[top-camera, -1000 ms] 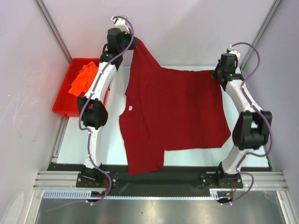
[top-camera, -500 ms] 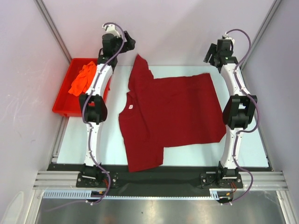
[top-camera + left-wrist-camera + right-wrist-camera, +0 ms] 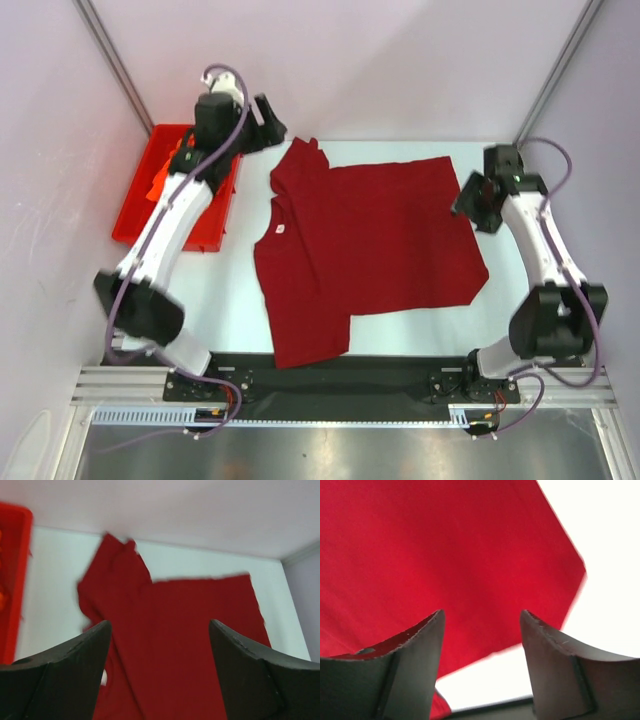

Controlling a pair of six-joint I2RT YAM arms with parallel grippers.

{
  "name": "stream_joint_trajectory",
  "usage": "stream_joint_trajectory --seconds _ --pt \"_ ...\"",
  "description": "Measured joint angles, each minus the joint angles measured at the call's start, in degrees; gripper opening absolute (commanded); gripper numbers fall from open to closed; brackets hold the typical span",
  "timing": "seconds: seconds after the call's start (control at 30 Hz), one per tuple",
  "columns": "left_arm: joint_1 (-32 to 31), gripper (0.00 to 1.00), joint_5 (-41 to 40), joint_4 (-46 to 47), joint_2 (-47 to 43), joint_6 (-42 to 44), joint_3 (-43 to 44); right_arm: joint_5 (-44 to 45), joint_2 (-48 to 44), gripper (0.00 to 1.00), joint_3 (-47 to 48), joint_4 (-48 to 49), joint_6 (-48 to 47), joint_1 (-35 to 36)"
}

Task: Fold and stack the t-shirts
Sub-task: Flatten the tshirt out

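Maroon t-shirt (image 3: 370, 240) — beside left claw (image 3: 160, 625); under right claw (image 3: 481, 614)

Looks like a lab robot cell, boxed in by plain pale panels (image 3: 400, 60) on aluminium posts (image 3: 110, 62). Has two arms (image 3: 165, 230) bolted to a metal rail (image 3: 120, 385) at 6 o'clock of the white counter (image 3: 225, 300).

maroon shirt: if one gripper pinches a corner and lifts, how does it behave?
Likely floppy: the maroon t-shirt lies flat with its far sleeve crumpled, so a lifted corner would probably drape and trail. Pushed, it would likely bunch rather than slide whole across the table.
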Motion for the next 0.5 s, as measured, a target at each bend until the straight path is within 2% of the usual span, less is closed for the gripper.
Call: stream_joint_trajectory --seconds 0.13,0.27,0.4,0.5 --pt "-6.01 0.75 1.73 -1.25 -15.54 -1.11 -15.78 -2.8 -11.28 0.62 -14.05 -2.23 2.4 -4.24" --pt "-12.0 0.7 4.22 -4.2 -26.84 -3.45 -32.74 -3.63 -17.59 0.62 -22.84 -4.76 4.31 -8.7" --pt "-15.5 0.7 5.44 -8.5 -31.78 -5.46 -43.54 -4.63 -19.8 0.61 -29.81 -2.8 4.79 -9.64" --pt "-16.04 0.7 6.12 -11.19 -32.33 -5.99 -45.35 -5.22 -18.36 0.61 -34.49 0.55 4.94 -11.52"
